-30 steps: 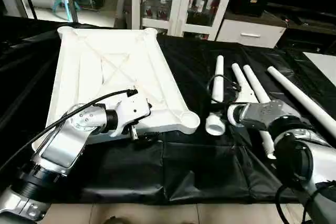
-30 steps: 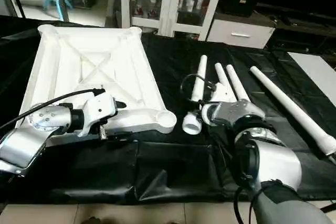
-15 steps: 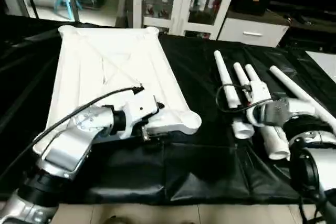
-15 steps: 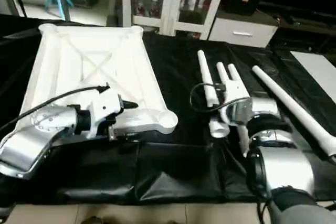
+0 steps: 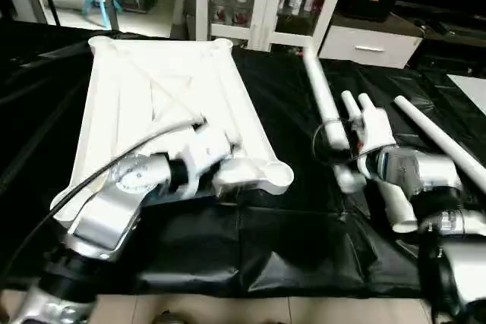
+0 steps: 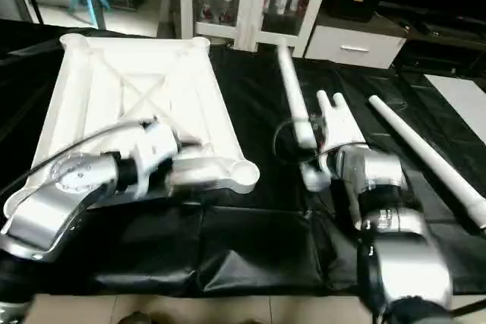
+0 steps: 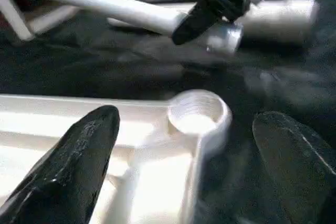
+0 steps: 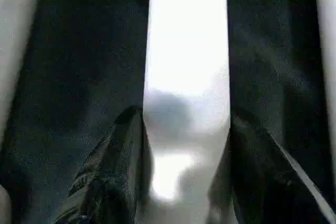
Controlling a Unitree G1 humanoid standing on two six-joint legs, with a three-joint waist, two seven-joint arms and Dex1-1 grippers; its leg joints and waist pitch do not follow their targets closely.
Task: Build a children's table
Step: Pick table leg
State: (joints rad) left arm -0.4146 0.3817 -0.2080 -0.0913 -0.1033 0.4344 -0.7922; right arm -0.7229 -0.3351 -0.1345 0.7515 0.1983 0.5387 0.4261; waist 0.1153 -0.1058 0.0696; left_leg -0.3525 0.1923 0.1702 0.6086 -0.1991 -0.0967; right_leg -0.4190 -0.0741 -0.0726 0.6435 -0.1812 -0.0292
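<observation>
One leg (image 8: 186, 77) betw right gripper (image 8: 184, 182) jaws, tabletop (image 5: 152, 96) well apart.

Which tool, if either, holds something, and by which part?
The right tool grips a leg near its wide end. The left tool is open over the tabletop's corner socket.

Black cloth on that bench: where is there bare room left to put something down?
Bare cloth runs along the near edge, in front of the tabletop. A narrower strip lies between the tabletop and the lifted leg. The right side is crowded: three more legs lie there beside the right gripper.
</observation>
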